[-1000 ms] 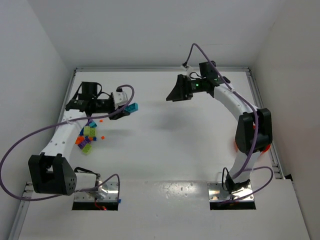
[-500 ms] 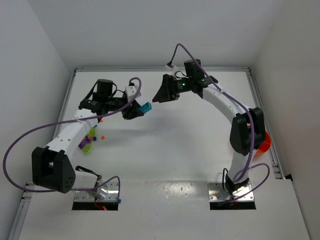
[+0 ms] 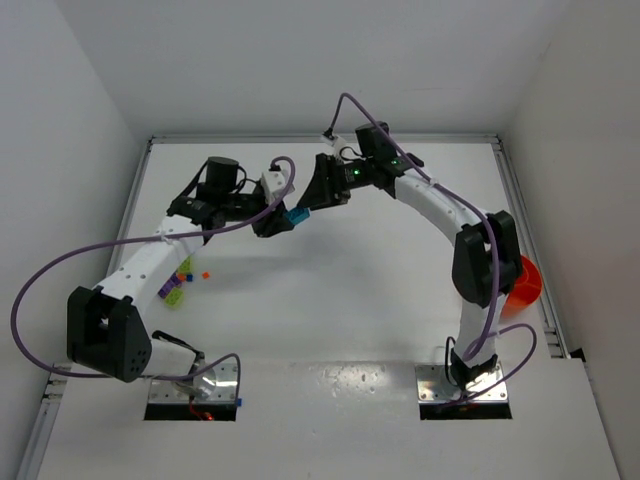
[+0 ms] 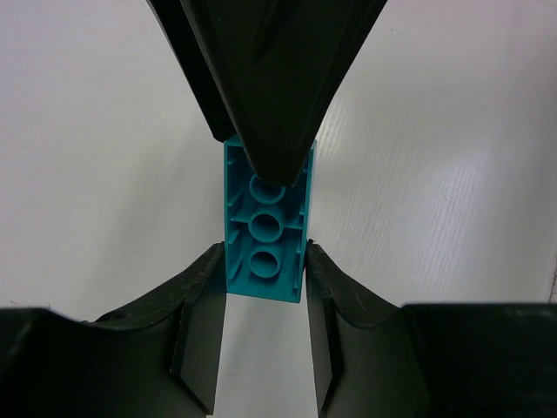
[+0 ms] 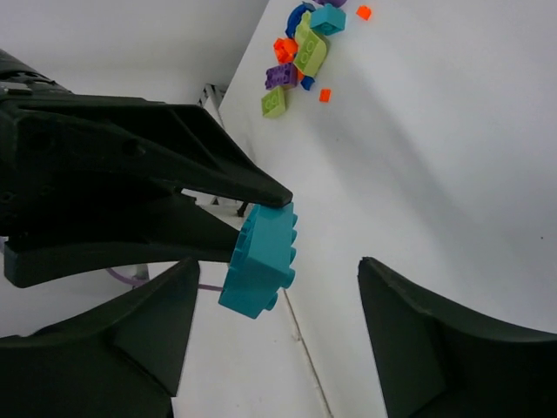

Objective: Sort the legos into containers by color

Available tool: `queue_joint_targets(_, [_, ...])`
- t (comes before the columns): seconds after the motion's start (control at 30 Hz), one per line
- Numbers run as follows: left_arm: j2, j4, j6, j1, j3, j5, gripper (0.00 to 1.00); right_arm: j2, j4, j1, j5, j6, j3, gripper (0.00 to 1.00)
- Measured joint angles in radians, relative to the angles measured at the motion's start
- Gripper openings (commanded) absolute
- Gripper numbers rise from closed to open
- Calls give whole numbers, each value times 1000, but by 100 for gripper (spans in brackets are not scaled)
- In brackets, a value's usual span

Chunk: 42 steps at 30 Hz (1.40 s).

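My left gripper [image 3: 288, 220] is shut on a cyan brick [image 3: 298, 216] and holds it in the air over the back middle of the table. In the left wrist view the brick [image 4: 264, 226] is pinched at its near end between my left fingertips [image 4: 204, 287]. My right gripper [image 3: 314, 198] is open and faces the brick's far end. In the right wrist view the brick [image 5: 261, 257] hangs between the open right jaws, nearer the left jaw and touching neither. The other legos [image 3: 174, 282] lie in a pile at the left. The orange bowl [image 3: 527, 280] sits at the right edge, partly hidden by the right arm.
The lego pile also shows in the right wrist view [image 5: 302, 48], with purple, lime green, orange, blue and cyan bricks. The left arm's purple cable [image 3: 60, 270] loops over the left side. White walls close the table at the back and sides.
My left gripper has carried the cyan brick to the right, away from the pile. My right gripper has swung left to meet it, and the two now stand tip to tip.
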<state>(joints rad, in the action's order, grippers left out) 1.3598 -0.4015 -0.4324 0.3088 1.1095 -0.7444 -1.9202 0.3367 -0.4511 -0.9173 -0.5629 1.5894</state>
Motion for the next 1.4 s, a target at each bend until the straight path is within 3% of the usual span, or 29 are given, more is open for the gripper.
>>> queue_joint_targets(0.17, [0,1,0,5,0,10,17,-10,0,-6,1,-14,0,58])
queue_joint_targets(0.4, [0,0,-1,26,0,59,19,-13,-8,-18,-2,-25,0,31])
queue_joint_targets(0.43, [0,-2,-2,32,0,72,19,-13,-11,-19,1,-27,0,22])
queue_joint_targets(0.5, [0,0,-5,39,0,92,23,-13,-14,-18,11,-36,0,11])
queue_joint_targets(0.57, [0,1,-4,46,0,111,30,-13,-16,-18,17,-41,-2,5])
queue_joint_targets(0.6, [0,0,-4,48,0,117,40,-13,-16,-18,19,-41,-2,3])
queue_joint_targets(0.7, [0,6,-1,51,0,129,55,-14,-12,-18,24,-31,-2,1])
queue_joint_targets(0.93, [-19,-17,-5,7,-1,46,69,0,195,23,166,199,1,0])
queue_joint_targets(1.17, [-77,-79,-12,-78,-2,-32,70,107,494,184,426,500,23,0])
queue_joint_targets(1.4, [-90,-95,2,-129,-2,-33,71,266,780,397,659,766,148,0])
